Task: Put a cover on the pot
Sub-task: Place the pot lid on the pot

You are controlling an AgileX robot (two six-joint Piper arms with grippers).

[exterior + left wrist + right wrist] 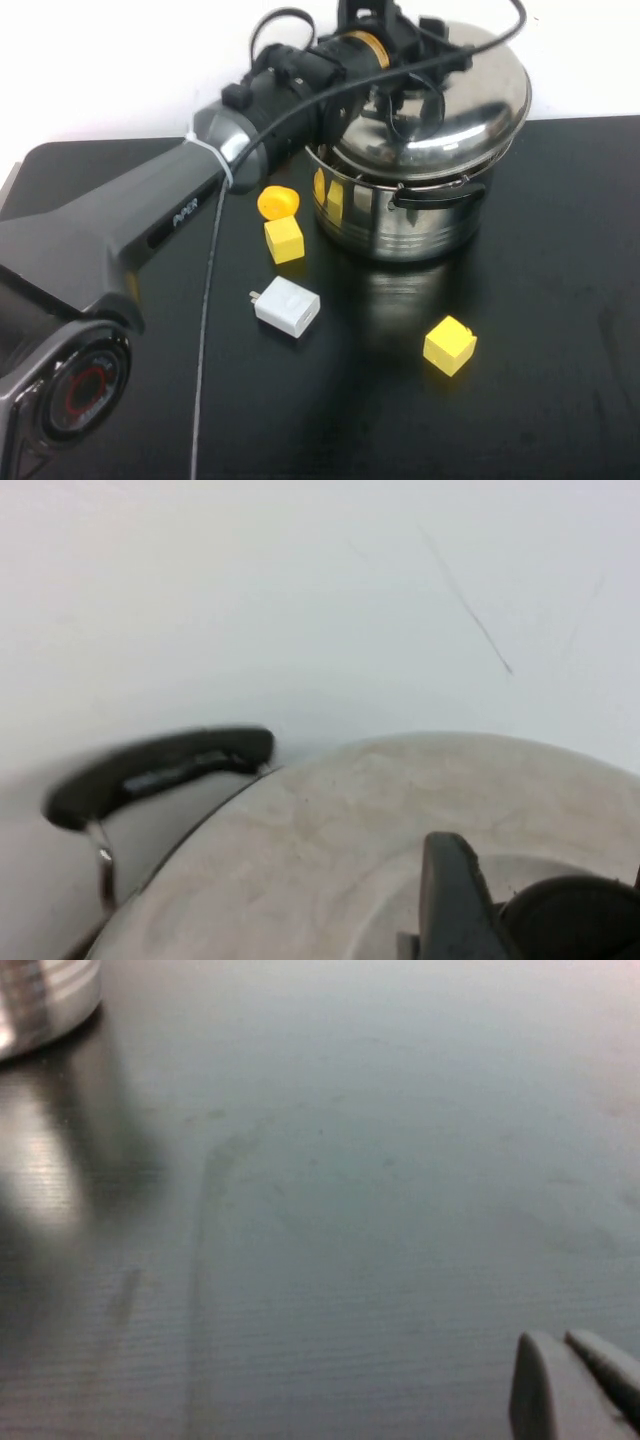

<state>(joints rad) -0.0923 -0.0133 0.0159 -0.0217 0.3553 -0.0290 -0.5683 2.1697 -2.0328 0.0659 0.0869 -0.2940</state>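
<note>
Pot (pixel 405 215) first: you have it standing upright toward the far side of the table (pixel 560 330), a little right of centre, its mouth facing straight up and one black side handle (pixel 440 190) turned toward you. Being round, it has no long axis across the table; the only axis that counts is the vertical one through its mouth.

Over that mouth sits the lid (pixel 470 100), tilted, its near-left edge low at the rim and its far-right edge raised and overhanging. So the lid is directly above the pot rather than beside it, and by my reading the coming move is mostly a levelling and a short drop, with a slight shift left to centre it.

Your left pincer (pixel 385 45) is at the top of the lid, by the knob in its middle. In the left wrist view a dark finger (pixel 455 900) stands beside the black knob (pixel 565 920), which suggests a hold on it, but you cannot tell for certain whether it is clamped.

Your left arm is plainly the nearer one. Your right pincer (pixel 575 1385) hangs low over bare table off to the side, fingers together and empty.

Nearer you lie two yellow blocks (pixel 284 240), a yellow cap (pixel 277 201) and a white charger (pixel 286 306), all clear of the pot.
</note>
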